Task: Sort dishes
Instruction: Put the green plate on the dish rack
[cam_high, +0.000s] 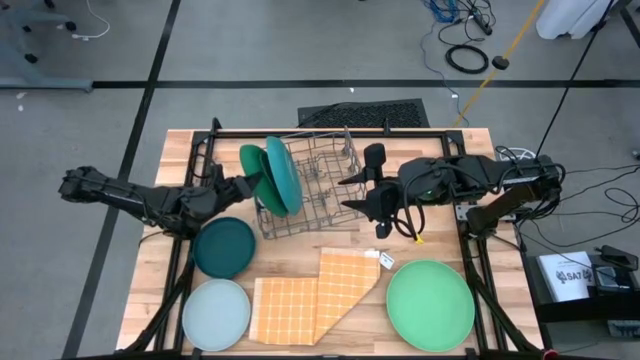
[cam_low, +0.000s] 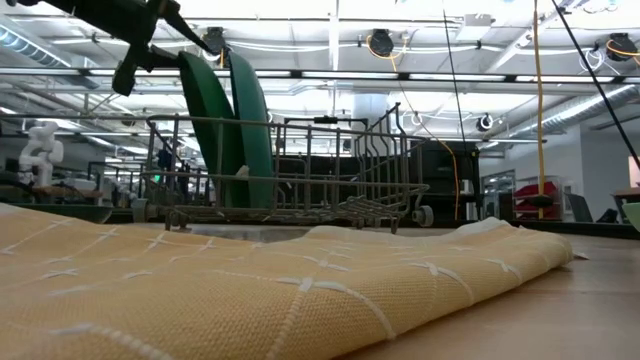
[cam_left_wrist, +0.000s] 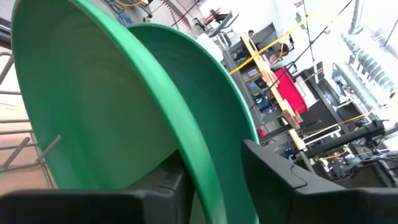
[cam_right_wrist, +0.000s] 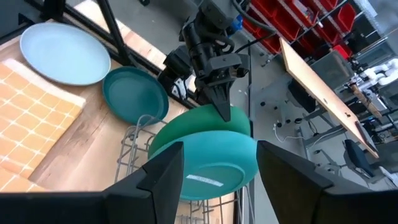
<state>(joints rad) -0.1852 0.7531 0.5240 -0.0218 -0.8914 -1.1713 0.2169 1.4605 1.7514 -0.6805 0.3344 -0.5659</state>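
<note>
Deep green plate (cam_left_wrist: 124, 118) upright between left fingers (cam_left_wrist: 273, 180)

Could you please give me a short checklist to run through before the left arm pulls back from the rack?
1. Deep green plate stands on edge in the grey wire rack: ok.
2. Left gripper jaws clear of its rim: not ok, they straddle it.
3. Teal-blue plate upright beside it: ok.
4. Right gripper over the rack's far end, jaws open, holding nothing: ok.
5. Dark teal plate, pale blue plate and light green plate still to sort: ok.
</note>
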